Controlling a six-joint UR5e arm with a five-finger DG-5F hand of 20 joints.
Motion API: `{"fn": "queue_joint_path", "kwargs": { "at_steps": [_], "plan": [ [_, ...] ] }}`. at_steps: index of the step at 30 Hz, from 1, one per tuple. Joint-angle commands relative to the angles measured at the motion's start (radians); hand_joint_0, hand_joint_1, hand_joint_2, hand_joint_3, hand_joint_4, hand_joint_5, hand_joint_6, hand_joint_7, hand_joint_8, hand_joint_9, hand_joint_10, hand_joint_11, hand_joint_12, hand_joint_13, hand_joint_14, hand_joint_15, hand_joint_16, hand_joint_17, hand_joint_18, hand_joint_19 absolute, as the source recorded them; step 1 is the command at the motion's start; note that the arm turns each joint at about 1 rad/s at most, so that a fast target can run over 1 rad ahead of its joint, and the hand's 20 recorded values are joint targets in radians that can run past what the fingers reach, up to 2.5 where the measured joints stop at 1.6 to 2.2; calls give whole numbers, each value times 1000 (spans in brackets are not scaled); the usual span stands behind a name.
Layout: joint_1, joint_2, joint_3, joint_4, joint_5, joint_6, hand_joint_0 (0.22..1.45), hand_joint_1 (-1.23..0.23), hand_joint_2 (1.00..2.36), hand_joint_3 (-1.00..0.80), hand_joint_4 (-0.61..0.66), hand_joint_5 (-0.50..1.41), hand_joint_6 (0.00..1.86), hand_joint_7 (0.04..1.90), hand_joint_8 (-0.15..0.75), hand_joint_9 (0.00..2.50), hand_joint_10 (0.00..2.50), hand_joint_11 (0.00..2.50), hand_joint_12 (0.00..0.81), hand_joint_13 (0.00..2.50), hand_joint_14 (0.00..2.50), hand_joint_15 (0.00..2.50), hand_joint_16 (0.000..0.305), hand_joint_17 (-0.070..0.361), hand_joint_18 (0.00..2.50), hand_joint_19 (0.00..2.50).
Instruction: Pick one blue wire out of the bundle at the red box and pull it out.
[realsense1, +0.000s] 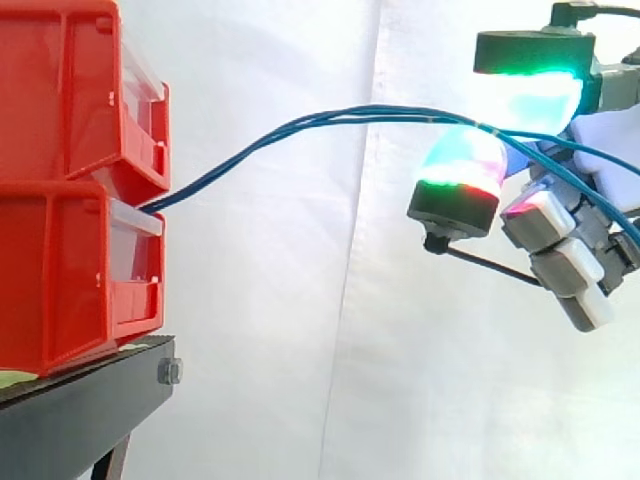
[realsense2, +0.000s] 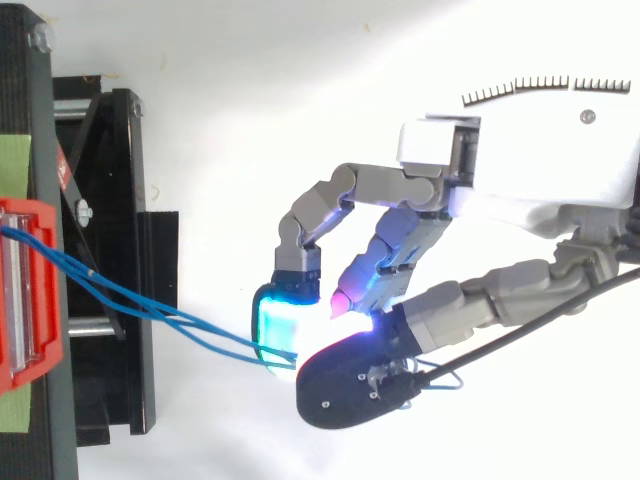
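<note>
Several blue wires (realsense1: 300, 125) leave the gap between two stacked red bins (realsense1: 70, 190) and arc rightward to my hand (realsense1: 560, 240). In the top view the blue wires (realsense2: 150, 305) run from the red bin (realsense2: 25, 290) at the left edge to my hand (realsense2: 520, 190). The thumb and a finger are curled toward each other, and the wires pass between their glowing pads (realsense2: 280, 320). Past the pinch, the wires trail over the palm toward the right edge in the side view. How many wires sit inside the pinch I cannot tell.
The bins rest on a black stand (realsense1: 90, 400) whose frame (realsense2: 110, 250) reaches out under the wires. A white curtain (realsense1: 300, 300) hangs behind. A gap of open air lies between the bins and my hand.
</note>
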Motion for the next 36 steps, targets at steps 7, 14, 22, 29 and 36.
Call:
{"fn": "queue_joint_path", "kwargs": {
  "at_steps": [7,14,22,29,36],
  "plan": [
    [0,0,0,-1,-1,0,836,-750,1010,-357,-182,-259,927,857,254,959,10,673,306,999,19,566,27,60,837,585],
    [-2,0,0,-7,-1,0,831,-728,1000,-500,-180,-270,925,781,216,925,11,650,311,1012,18,556,27,62,885,513],
    [0,0,0,-11,-2,0,593,-833,1000,-500,-124,-272,928,753,211,869,7,677,315,994,19,565,31,69,922,472],
    [0,0,0,-13,-1,0,474,-766,1000,-500,-30,-275,941,710,256,887,7,708,345,984,19,566,35,79,887,492],
    [0,0,0,-13,-1,0,432,-619,1000,-500,29,-255,942,746,320,938,7,768,358,948,16,566,38,85,800,529]
  ]
}}
